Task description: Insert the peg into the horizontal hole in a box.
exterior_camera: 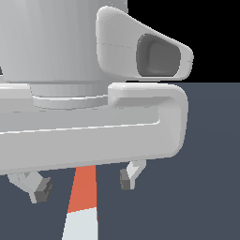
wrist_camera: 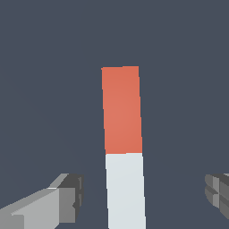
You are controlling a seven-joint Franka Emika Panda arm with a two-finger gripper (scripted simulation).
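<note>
The peg lies flat on the dark floor, with its orange-red half farther from the exterior camera and its white half nearer. In the wrist view the peg runs lengthwise between the fingers. My gripper is open and straddles the peg, one finger on each side, neither touching it. In the wrist view the gripper is level with the peg's white half, and the peg sits closer to one finger than to the other. The box and its hole are out of view.
The arm's pale grey hand body fills most of the exterior view and hides what lies behind it. Dark blue-grey floor surrounds the peg, with black background above it.
</note>
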